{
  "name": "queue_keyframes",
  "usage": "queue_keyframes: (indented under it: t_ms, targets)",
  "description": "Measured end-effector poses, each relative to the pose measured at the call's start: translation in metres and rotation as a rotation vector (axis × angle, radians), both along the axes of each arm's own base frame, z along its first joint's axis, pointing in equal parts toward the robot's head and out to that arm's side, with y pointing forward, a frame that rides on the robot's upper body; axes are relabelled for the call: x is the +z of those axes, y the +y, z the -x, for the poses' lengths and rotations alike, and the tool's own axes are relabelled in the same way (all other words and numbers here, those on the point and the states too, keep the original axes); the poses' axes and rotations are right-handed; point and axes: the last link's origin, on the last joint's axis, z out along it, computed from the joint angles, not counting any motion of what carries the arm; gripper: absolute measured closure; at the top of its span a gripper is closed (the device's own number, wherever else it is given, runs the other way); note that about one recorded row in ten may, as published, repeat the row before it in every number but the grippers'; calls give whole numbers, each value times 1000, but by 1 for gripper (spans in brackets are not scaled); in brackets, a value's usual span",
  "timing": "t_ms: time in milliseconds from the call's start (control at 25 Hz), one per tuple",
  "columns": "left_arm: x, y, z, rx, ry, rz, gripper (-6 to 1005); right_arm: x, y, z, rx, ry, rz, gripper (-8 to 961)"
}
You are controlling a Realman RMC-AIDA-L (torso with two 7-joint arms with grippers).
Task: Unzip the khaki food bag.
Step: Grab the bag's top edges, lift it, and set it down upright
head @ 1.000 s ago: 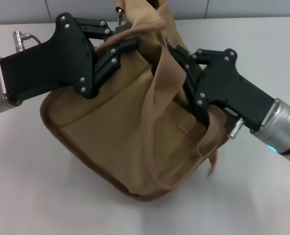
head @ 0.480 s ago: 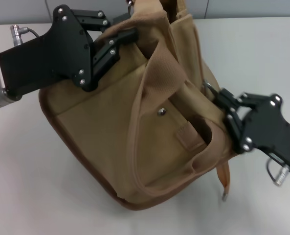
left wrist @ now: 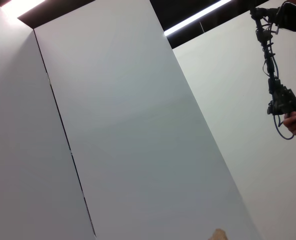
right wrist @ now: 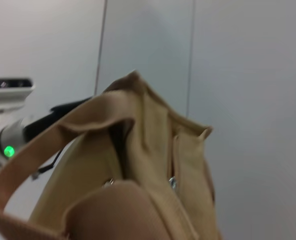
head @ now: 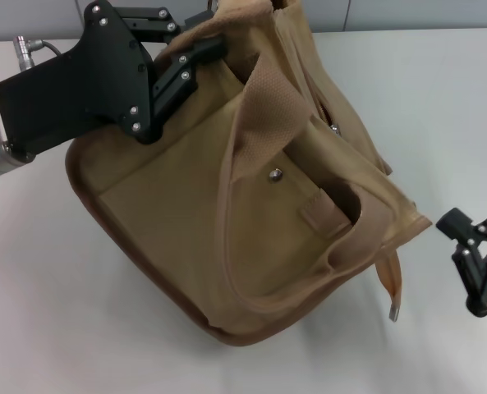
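The khaki food bag (head: 186, 222) lies tilted on the white table, its front pocket and metal snap (head: 275, 174) facing up. My left gripper (head: 200, 56) is at the bag's far top edge and is shut on the fabric rim there. Off the bag's near right corner, my right gripper (head: 466, 263) stands shut, apart from the bag and holding nothing. A brown strap with a metal tip (head: 391, 287) hangs from that corner. The right wrist view shows the bag's top (right wrist: 88, 165) and a small silver zipper pull (right wrist: 172, 183).
White table (head: 46, 312) surrounds the bag. Grey wall panels (left wrist: 138, 125) fill the left wrist view, with a sliver of tan fabric (left wrist: 217, 235) at one edge. A person's hand holding a black rig (left wrist: 287, 112) shows far off.
My right gripper has left the bag's right side and drawn back toward the near right of the table. The bag has shifted and its right corner now lies free. The left gripper keeps its hold.
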Motion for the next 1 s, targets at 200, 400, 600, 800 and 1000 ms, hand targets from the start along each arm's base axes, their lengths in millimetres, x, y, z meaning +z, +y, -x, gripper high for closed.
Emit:
queue_keyframes:
  t_ms: [200,400,600,800,1000]
  targets:
    - [-2,-1,-1,-6,4,10,909,14,10,6,-16,108,-64,924]
    - [-4,-2,-1,-9,10,17,908,20,35,23,26,187,-124,874]
    - [-4,-2,0,-7,10,18,908,11,56,41,108,162,-51,667]
    - [-5,-2,-1,-9,9,20,908,-5,67,51,155,94,43,665]
    - [-5,-2,-2,-12,10,23,909,-15,69,52,169,41,89,663]
